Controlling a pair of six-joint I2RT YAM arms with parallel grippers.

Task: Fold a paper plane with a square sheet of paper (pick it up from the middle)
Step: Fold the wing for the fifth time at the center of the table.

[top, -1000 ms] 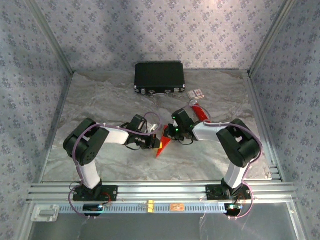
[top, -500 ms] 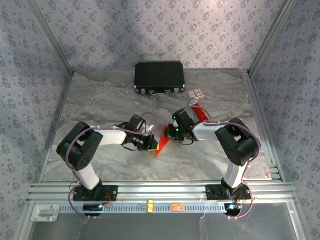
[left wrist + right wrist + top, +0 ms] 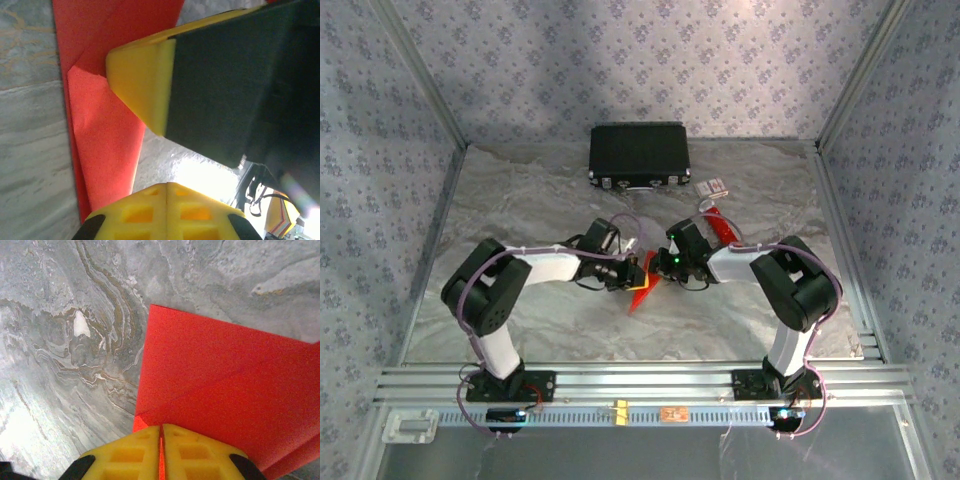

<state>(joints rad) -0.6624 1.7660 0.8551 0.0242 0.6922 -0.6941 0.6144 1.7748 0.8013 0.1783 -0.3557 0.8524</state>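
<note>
Here, both arms bent inward, elbows out, wrists low, meeting near table centre. My right claw was slightly open around edge of creased red paper, paper lying between both claws. My left claw was fully shut against paper; hold on it unclear.

White-black arms, yellow fingers

Left hand: raised slightly, still close beside right hand. Red paper: less visible, mainly its lower tip.
</note>
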